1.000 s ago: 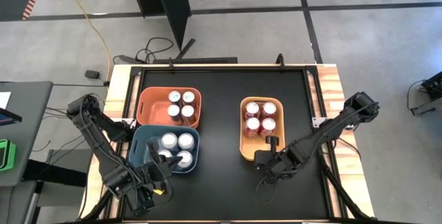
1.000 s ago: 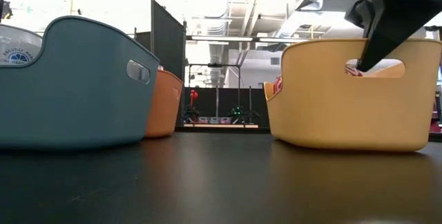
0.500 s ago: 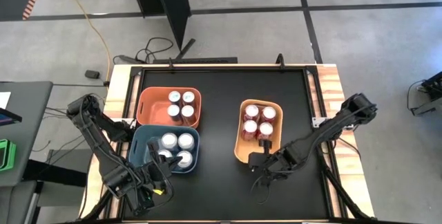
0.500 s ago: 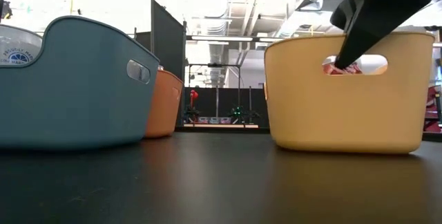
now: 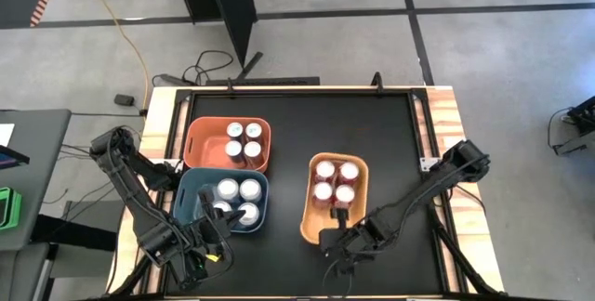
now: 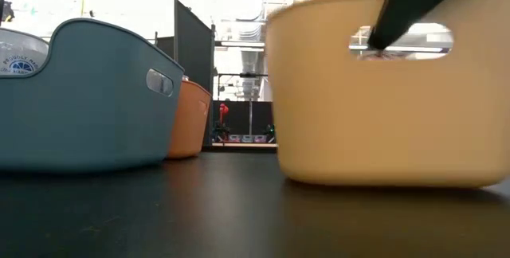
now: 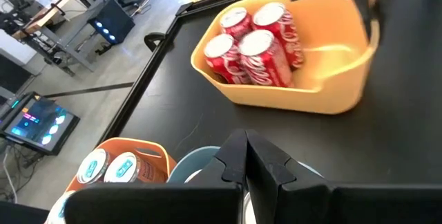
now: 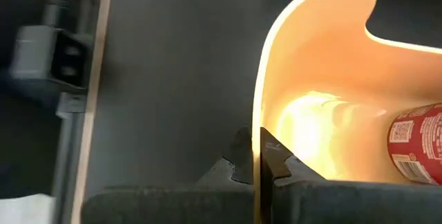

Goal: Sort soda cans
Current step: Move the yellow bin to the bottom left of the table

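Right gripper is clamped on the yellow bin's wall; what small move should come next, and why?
Probably keep dragging left: the right gripper is shut on the yellow bin, which holds four red cans and still sits clear of the blue bin.

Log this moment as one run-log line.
right gripper: shut on yellow bin wall | left gripper: shut, near blue bin | red cans: in yellow bin

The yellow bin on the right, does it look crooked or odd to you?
Yes. The yellow bin sits askew to the squarely set orange bin and blue bin. The right gripper is pinching its near wall. Its four red cans stand upright; nothing spilled.
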You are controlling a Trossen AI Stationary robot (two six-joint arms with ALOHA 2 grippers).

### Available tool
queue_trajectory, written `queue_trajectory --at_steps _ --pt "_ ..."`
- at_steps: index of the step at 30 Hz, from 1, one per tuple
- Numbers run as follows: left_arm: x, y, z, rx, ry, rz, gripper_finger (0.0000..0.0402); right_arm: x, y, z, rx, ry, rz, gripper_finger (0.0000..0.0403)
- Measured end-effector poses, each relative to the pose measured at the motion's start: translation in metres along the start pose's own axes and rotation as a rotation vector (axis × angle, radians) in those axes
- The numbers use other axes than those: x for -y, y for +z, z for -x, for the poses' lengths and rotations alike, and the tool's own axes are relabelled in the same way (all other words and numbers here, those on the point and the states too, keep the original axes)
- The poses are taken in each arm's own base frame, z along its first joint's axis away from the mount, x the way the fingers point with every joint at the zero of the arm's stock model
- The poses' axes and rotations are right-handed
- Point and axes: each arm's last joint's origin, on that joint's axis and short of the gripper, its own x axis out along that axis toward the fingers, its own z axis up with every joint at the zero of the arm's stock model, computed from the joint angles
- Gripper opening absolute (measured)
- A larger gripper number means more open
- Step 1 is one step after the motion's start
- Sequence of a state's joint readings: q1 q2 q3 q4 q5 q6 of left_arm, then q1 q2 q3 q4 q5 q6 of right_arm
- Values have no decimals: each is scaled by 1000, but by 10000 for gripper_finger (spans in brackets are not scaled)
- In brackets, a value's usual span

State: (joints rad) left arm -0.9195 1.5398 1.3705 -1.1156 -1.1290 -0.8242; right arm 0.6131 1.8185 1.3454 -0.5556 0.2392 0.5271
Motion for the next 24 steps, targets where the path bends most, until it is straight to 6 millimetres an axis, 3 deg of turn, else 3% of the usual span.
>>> queue_trajectory --at_steps 14,24 --pt "0 0 0 -1 -1 -19 0 -37 29 -24 9 89 18 4" --pt "0 0 0 -1 -1 -39 0 -52 36 -22 52 157 16 6"
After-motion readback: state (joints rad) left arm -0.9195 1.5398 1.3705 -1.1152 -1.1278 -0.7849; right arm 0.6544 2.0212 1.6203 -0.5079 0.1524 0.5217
